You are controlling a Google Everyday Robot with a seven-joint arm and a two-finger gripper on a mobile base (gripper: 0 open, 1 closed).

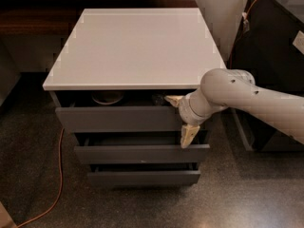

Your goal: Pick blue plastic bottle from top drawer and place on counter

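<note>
The top drawer (pixel 118 118) of the grey cabinet is pulled out a little, leaving a dark gap under the white counter (pixel 137 46). My gripper (pixel 181 118) is at the drawer's right end, open. One pale finger (pixel 173 99) points into the gap and the other (pixel 188 136) hangs in front of the drawer face. A small dark object (pixel 157 99) lies in the gap just left of the upper finger; I cannot tell whether it is the blue plastic bottle. Nothing is held.
A round pale object (pixel 107 97) sits in the drawer's left half. Two lower drawers (pixel 142 153) are also slightly open. A dark cabinet (pixel 275 56) stands to the right, a dark wooden surface (pixel 33 18) at back left, and an orange cable (pixel 59 175) lies on the floor.
</note>
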